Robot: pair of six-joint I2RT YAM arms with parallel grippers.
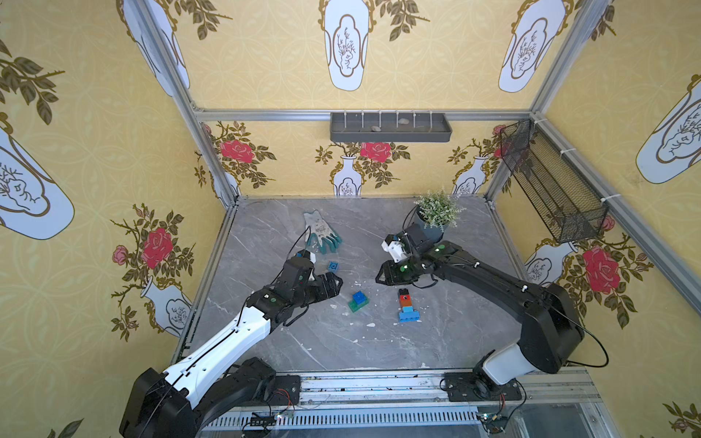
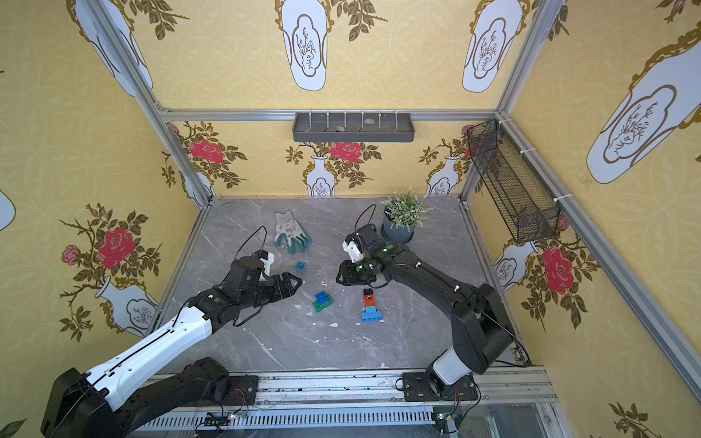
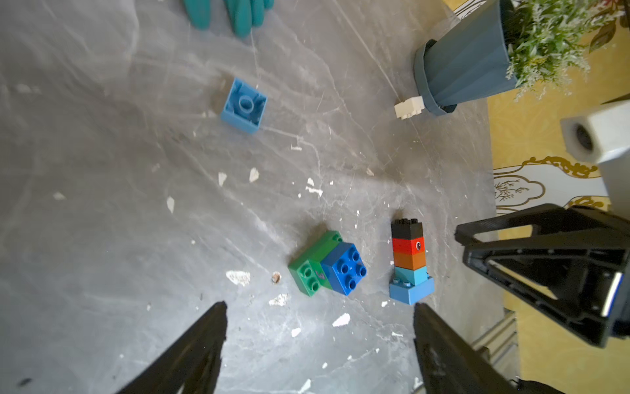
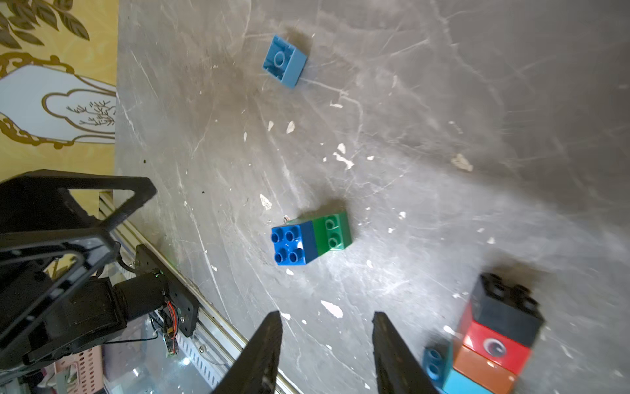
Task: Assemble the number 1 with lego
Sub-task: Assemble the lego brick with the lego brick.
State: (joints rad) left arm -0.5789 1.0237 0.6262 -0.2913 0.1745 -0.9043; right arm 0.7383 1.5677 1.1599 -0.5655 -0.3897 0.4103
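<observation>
Stack (image 1: 406, 305) looks like half a 1; green-blue pair (image 1: 357, 300) and loose blue brick (image 1: 333, 266) aren't on yet. Left gripper (image 3: 320, 307) and right gripper (image 4: 327, 315): fingers spread, empty.

The left arm (image 1: 292, 290) and right arm (image 1: 493, 288) are black near the claw, with a smooth white shell (image 1: 242, 333) farther back. The left claw (image 1: 338, 281) and right claw (image 1: 378, 278) have black, open triangular-frame fingers (image 3: 545, 238). Behind each claw sits a white camera block (image 1: 394, 248). Green dots (image 1: 441, 248) glow on the wrists, and thin black cables (image 1: 297, 240) loop alongside.
</observation>
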